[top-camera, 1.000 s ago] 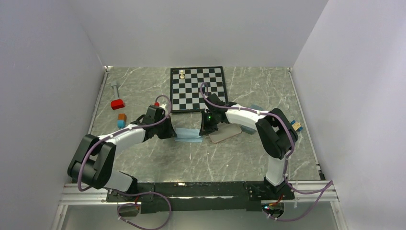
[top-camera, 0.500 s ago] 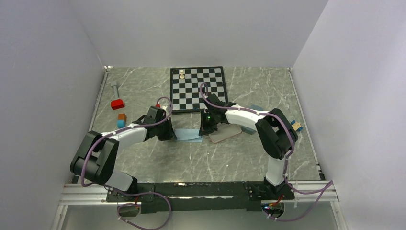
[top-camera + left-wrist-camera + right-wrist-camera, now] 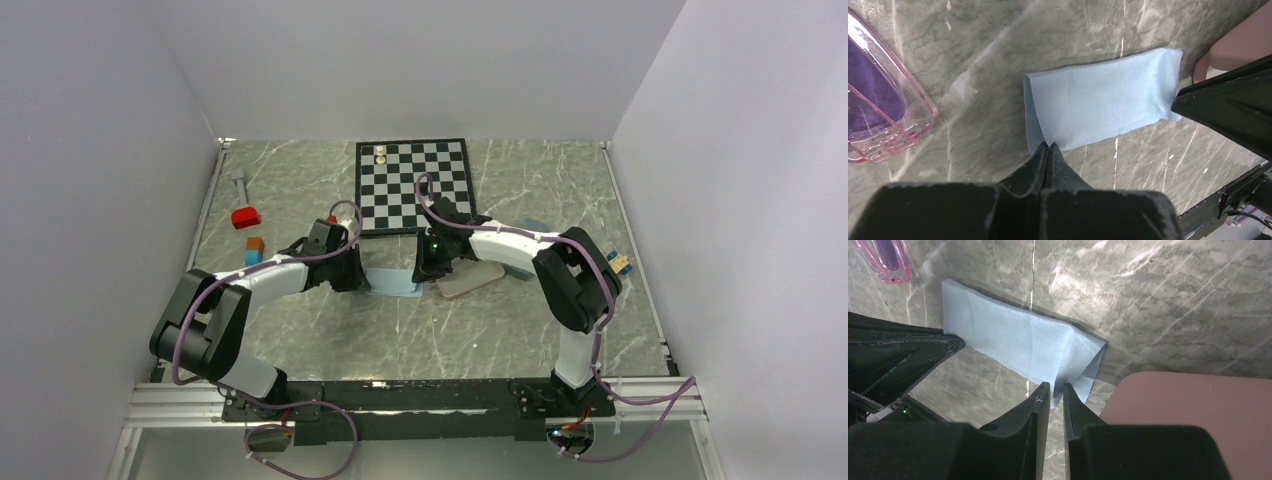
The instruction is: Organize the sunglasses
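Left gripper has stayed in place and the cloth [image 3: 1098, 95] lies as before, left gripper [image 3: 1048, 150] clamped on one end and right gripper opening at the other, while the purple sunglasses [image 3: 878, 115] rest free on the surface [image 3: 998, 40] at ten o'clock of the left gripper, the nearer one.

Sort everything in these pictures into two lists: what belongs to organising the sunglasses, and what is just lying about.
Belongs to the job: purple-pink sunglasses; light-blue cloth, pinched by the left gripper only; pink case.

Lying about: chessboard with a chess piece; red block; orange block; blue block.
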You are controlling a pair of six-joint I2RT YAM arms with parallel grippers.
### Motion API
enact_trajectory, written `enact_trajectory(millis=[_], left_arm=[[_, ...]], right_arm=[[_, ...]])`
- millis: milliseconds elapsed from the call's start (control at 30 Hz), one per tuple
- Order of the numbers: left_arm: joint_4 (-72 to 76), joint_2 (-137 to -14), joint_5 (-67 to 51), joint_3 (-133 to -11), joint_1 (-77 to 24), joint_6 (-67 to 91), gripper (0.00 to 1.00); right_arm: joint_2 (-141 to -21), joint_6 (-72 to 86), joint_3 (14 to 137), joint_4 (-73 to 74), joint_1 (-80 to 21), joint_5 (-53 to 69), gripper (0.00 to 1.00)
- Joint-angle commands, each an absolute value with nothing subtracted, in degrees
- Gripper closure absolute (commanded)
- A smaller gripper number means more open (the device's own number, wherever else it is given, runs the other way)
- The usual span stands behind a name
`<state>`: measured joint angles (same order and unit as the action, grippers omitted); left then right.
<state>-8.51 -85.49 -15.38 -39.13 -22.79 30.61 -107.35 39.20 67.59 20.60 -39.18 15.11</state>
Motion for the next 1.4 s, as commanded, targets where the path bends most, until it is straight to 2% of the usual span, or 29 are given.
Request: enact_trajectory(millis=[0,633,933,1100,1200,1267,1367], left_arm=[[-9.08,-85.23,-16.35,-40.88,-22.59,29.54,1.00],[-8.66,-82.73,-15.81,-40.72,-22.59,29.88,1.00],[-10.33,-81.53,-14.00,-40.25,-22.54,29.37,1.00],[-10.95,-81.71,-15.07,-40.41,-22.59,28.69,0.99],[-11.92,-81.99,-15.17,-41.26,-22.59,28.35,0.93],[-12.33,-81.98,-14.93,-41.71,-22.59,28.13,0.85],[-12.33,-81.03,-14.83,-41.88,-22.59,28.07,0.62]], right_arm=[[-108.60,40.61,64.69,25.42,-39.79,12.39,0.80],[-106.15,40.08,63.71,26.91,-41.04,9.27,0.82],[-105.07,39.39,63.64,26.68,-41.22,8.34,0.79],[-103.49,37.00,64.28,25.84,-41.22,6.79,0.73],[-102.44,35.43,64.42,24.92,-41.25,6.87,0.69],[-101.87,33.99,64.78,24.70,-41.38,7.19,0.66],[-100.67,31.13,65.21,24.02,-41.86,7.08,0.61]])
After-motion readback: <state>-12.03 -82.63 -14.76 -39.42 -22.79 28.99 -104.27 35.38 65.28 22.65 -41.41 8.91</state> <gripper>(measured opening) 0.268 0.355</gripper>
